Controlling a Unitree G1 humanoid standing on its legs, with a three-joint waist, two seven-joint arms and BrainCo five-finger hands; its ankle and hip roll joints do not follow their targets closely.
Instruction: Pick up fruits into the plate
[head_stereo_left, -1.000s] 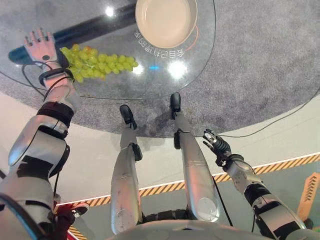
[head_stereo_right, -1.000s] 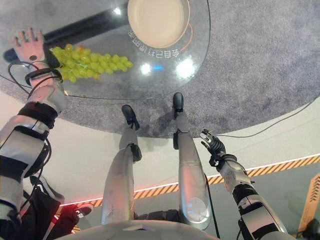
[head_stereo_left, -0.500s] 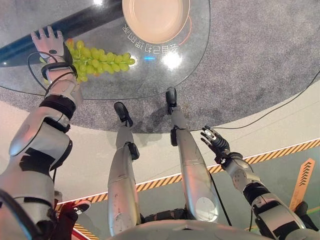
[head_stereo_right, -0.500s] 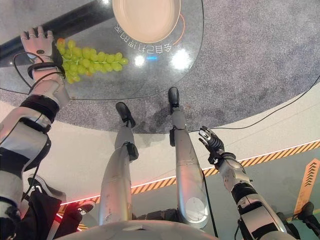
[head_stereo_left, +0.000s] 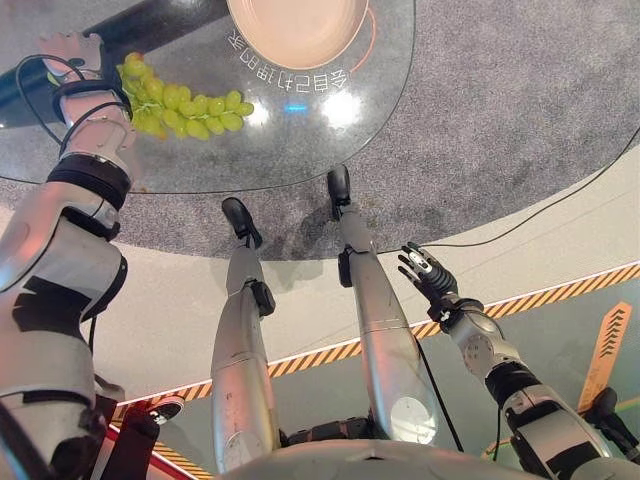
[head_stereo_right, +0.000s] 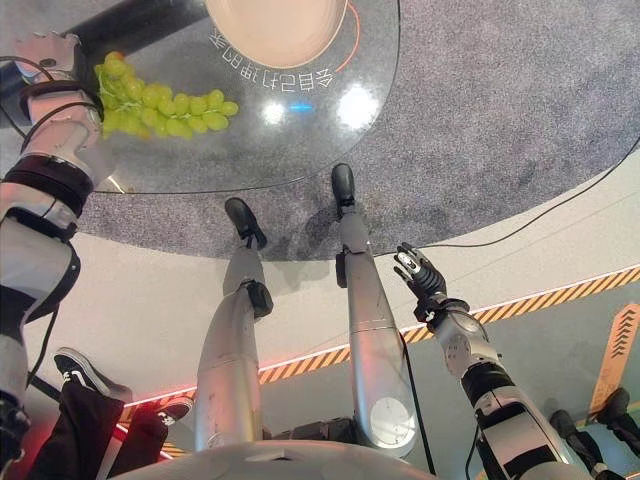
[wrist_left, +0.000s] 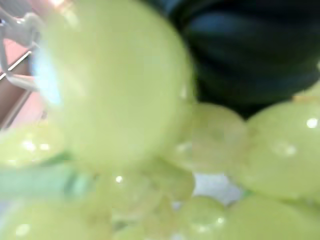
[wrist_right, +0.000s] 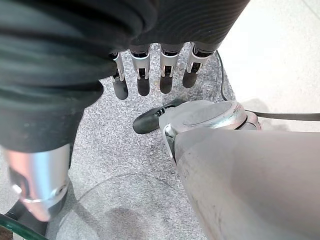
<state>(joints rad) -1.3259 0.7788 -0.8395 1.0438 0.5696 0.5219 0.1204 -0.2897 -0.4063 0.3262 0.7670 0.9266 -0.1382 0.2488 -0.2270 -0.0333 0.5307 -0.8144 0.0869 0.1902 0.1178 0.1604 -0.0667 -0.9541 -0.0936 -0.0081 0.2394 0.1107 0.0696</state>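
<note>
Green grape bunch (head_stereo_left: 185, 98) is lying on the glass counter (head_stereo_left: 330, 140), just beside the beige plate (head_stereo_left: 298, 28). Left hand (head_stereo_left: 70, 50) is touching the bunch's far end; fingers are half closed and closing. Right hand (head_stereo_left: 428, 276) is hanging off the counter, fingers relaxed and spread.

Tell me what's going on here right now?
The left robot hand is at the stem end of the green grape bunch on the glass table; its fingers are closing. The plate beyond the grapes holds no fruit yet. The right robot hand hangs idle, fingers relaxed, beside the table.
</note>
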